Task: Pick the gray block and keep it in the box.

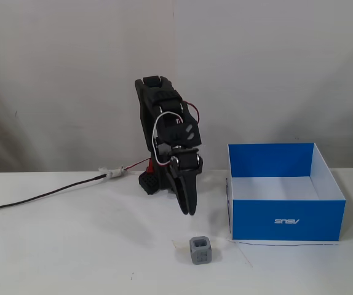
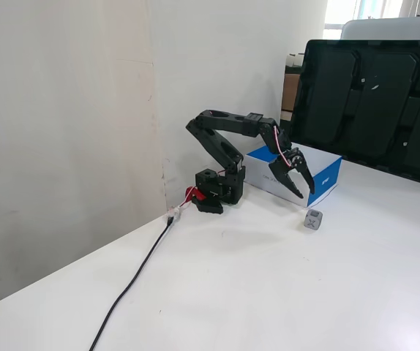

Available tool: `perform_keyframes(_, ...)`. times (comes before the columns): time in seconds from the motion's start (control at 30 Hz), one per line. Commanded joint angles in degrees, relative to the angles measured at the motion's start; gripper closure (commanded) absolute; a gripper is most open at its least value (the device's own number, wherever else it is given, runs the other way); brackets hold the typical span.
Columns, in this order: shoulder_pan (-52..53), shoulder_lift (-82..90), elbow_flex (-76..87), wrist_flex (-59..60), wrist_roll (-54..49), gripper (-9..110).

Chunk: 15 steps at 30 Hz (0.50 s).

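The small gray plastic cube (image 1: 200,250) sits on the white table (image 1: 72,246) beside the large blue cardboard box (image 1: 285,220); the black gripper (image 2: 299,186) hangs above it (jaws apart, empty).

I see even, soft indoor light, faint shadows, both views sharp; window (image 2: 356,9) blown out far right.

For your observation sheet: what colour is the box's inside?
White and blue, best seen in a fixed view: the box.
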Motion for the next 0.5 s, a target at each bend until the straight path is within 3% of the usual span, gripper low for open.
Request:
perform_keyframes(0.0,-2.2,-3.7,-4.4,-1.8,0.4,80)
perform_keyframes(0.07,-3.7,-9.7,-6.2,-1.7,0.4,74)
perform_keyframes(0.47,-2.8,-41.1,-25.6,2.4,2.4,75)
